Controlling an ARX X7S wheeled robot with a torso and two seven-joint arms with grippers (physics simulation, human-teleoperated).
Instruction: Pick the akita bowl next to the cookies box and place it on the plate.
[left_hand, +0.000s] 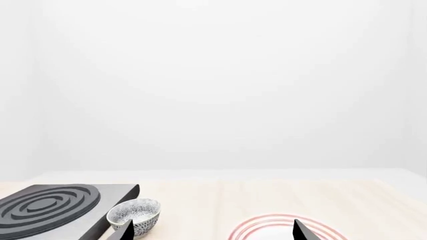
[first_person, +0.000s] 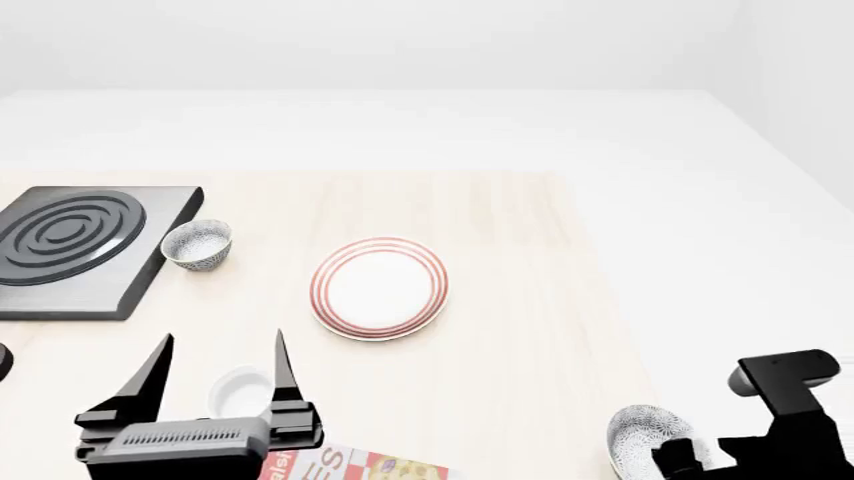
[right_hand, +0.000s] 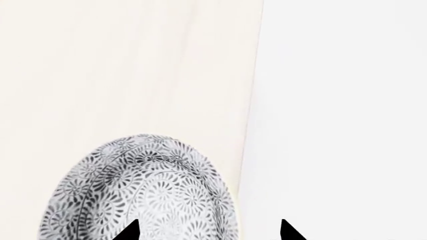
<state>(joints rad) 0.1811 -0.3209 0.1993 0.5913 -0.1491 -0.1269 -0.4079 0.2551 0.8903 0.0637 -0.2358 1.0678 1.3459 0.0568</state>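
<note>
While unclear whether gripping, right hand (right_hand: 208, 231) astride akita bowl (right_hand: 143, 192); left hand (first_person: 220, 375) spread, empty.

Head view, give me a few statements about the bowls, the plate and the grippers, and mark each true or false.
1. The plate is empty. True.
2. One akita bowl sits beside the black burner. True.
3. The left gripper is shut on a bowl. False: its fingers are spread, holding nothing.
4. The cookies box lies at the table's far edge. False: it is at the near edge, below the left gripper.
5. A second akita bowl sits near the right gripper. True.
</note>
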